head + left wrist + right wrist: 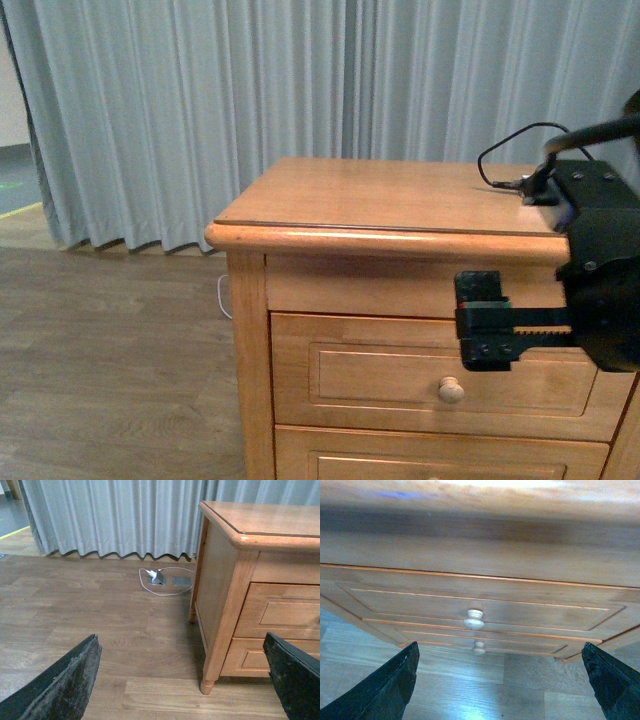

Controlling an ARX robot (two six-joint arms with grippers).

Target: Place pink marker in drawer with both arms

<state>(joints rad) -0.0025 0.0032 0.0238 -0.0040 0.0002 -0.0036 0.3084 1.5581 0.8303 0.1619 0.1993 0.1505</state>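
1. The light-brown wooden drawer (440, 375) with a small round knob (451, 390) is closed, and the black toothed right gripper (484, 333), fingers spread and empty, hangs just above that knob; it may bump the front.
2. The black left gripper (185, 680) is released, well left of the drawer.
3. The pink marker is not in sight.

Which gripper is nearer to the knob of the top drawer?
Right. The right gripper hangs open just above the knob. The left gripper is off to the side, over the floor.
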